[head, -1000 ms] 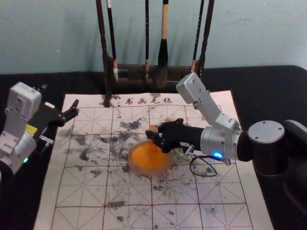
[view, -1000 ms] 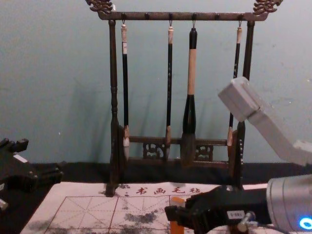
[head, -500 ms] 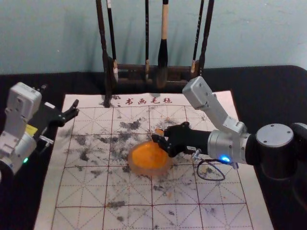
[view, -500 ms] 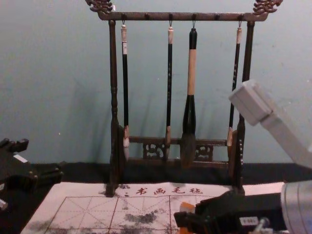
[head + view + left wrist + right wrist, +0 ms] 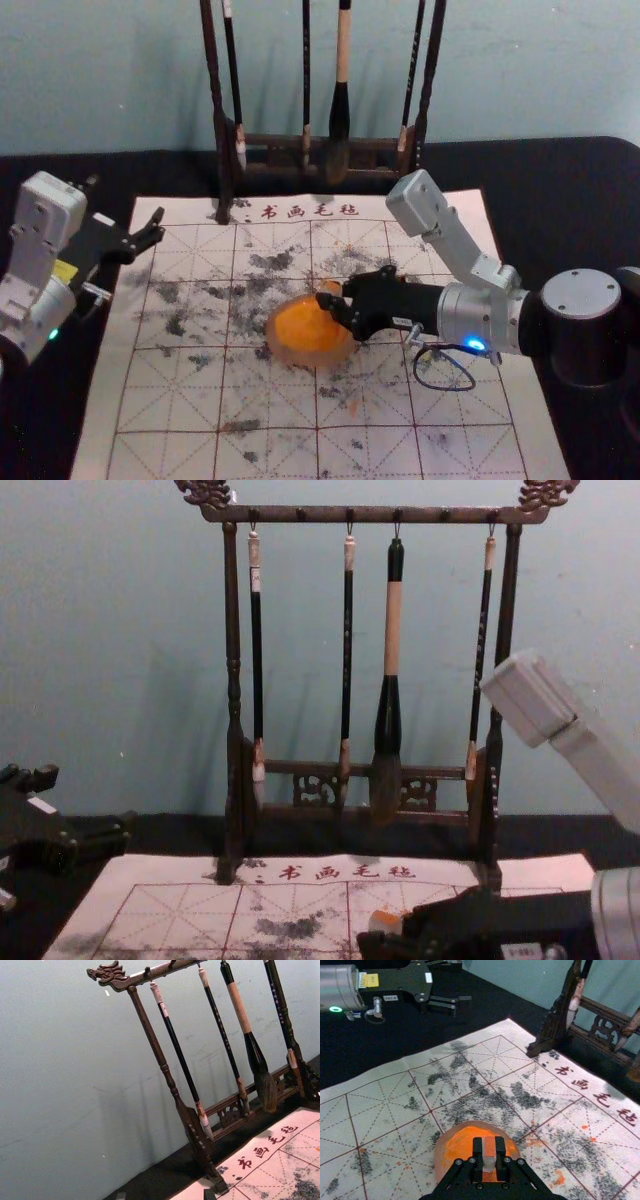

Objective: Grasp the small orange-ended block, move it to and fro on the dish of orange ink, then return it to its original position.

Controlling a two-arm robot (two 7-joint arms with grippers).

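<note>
You have a dark wooden rack (image 5: pixel 234 680) beyond the dish (image 5: pixel 292 355) of orange ink, with four brushes hanging from it, the thick one (image 5: pixel 393 630) the stoutest. Its top bar ends in carved animal heads (rather handsome ones, in your left wrist view). The white felt mat (image 5: pixel 160 400), ruled in red squares and spotted black, spreads around and under the dish, with a few orange specks.

Your left gripper (image 5: pixel 160 227) is parked to the left of the dish and farther back, fingers apart and nothing between them.

Your right gripper (image 5: pixel 335 300) reaches in from the right of the dish, its fingers closed on the small block (image 5: pixel 489 1147). That puts the block above the dish's far right part; you can't tell whether it touches the ink. The block shows a bright orange face and a whitish-grey one.

Beyond the dish, your mat reads 书画毛毡 in red. The characters on the brush handles are too small to read, as are the white tags on both arms and the yellow label (image 5: pixel 370 980) on the left one.
</note>
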